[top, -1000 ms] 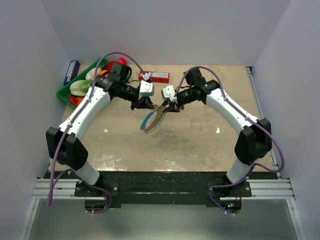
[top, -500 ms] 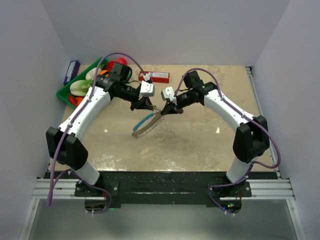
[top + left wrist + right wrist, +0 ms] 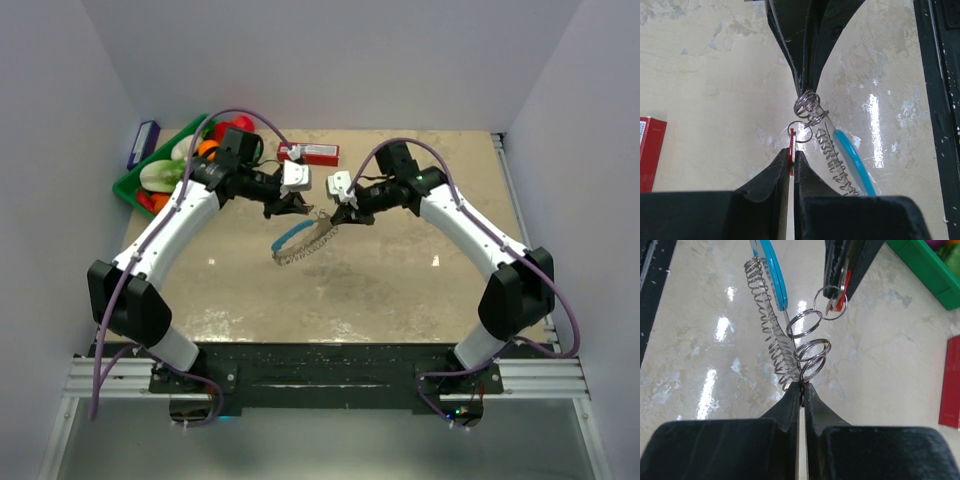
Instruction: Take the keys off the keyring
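Note:
The keyring (image 3: 300, 240) hangs above the table between my two grippers, a floppy loop with a blue curved section (image 3: 291, 236) and a silvery coiled spring. My left gripper (image 3: 289, 208) is shut on the small red-part key (image 3: 791, 146), which hangs on a small ring. My right gripper (image 3: 341, 214) is shut on the keyring's end, just below two stacked silvery rings (image 3: 812, 356). In the right wrist view the blue section (image 3: 773, 275) and the silvery spring (image 3: 768, 330) run away from my right gripper (image 3: 801, 389). My left gripper (image 3: 791, 156) faces the right one closely.
A long red box (image 3: 309, 153) lies on the table behind the grippers. A green tray (image 3: 128, 186) with toy food stands at the back left, with a blue box (image 3: 143, 143) beside it against the wall. White walls close in the table on three sides.
Both grippers have moved slightly, still holding. The hanging loop swung left and down, then back up under the grippers.

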You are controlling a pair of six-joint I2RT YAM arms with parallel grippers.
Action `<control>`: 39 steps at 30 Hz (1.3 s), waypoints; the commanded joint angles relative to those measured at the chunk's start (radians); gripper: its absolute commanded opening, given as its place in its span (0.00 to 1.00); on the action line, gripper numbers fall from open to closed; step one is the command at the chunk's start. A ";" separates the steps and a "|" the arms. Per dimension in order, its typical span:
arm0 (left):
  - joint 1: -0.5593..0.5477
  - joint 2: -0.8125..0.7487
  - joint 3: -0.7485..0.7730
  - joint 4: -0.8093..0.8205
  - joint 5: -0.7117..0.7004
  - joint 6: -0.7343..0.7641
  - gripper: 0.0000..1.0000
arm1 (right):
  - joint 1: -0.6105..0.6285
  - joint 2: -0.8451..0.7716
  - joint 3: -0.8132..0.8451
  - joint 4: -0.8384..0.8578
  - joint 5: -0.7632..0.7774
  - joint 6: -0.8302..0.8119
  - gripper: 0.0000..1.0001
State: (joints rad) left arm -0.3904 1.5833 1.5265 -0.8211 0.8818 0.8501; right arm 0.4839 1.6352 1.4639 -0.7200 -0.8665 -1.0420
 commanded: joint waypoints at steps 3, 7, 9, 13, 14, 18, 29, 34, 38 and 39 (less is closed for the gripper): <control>-0.002 -0.085 -0.025 0.238 -0.044 -0.135 0.00 | 0.028 -0.035 -0.022 0.034 0.201 0.126 0.00; -0.014 -0.080 -0.014 0.231 -0.056 -0.137 0.00 | 0.035 -0.046 -0.042 0.106 0.280 0.197 0.00; -0.028 -0.075 -0.003 0.208 -0.073 -0.126 0.00 | 0.041 -0.055 -0.050 0.158 0.346 0.250 0.00; -0.070 -0.077 0.014 0.189 -0.176 -0.134 0.01 | 0.059 -0.081 -0.057 0.221 0.464 0.336 0.00; -0.085 -0.078 0.018 0.183 -0.187 -0.131 0.01 | 0.067 -0.081 -0.056 0.234 0.481 0.367 0.00; -0.128 -0.078 0.046 0.181 -0.296 -0.155 0.00 | 0.090 -0.089 -0.065 0.249 0.599 0.407 0.00; -0.189 -0.075 0.087 0.214 -0.487 -0.229 0.01 | 0.128 -0.140 -0.117 0.306 0.816 0.530 0.00; -0.211 -0.077 0.104 0.226 -0.535 -0.250 0.01 | 0.128 -0.152 -0.126 0.330 0.863 0.539 0.00; -0.225 -0.066 0.126 0.215 -0.544 -0.282 0.01 | 0.134 -0.164 -0.137 0.366 0.934 0.568 0.00; -0.226 -0.066 0.132 0.211 -0.540 -0.296 0.01 | 0.134 -0.164 -0.148 0.387 0.949 0.573 0.00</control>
State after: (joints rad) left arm -0.5694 1.5387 1.5917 -0.6365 0.3771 0.5961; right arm 0.5945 1.4826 1.3449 -0.3813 -0.1081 -0.4778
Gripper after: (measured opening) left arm 0.097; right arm 0.027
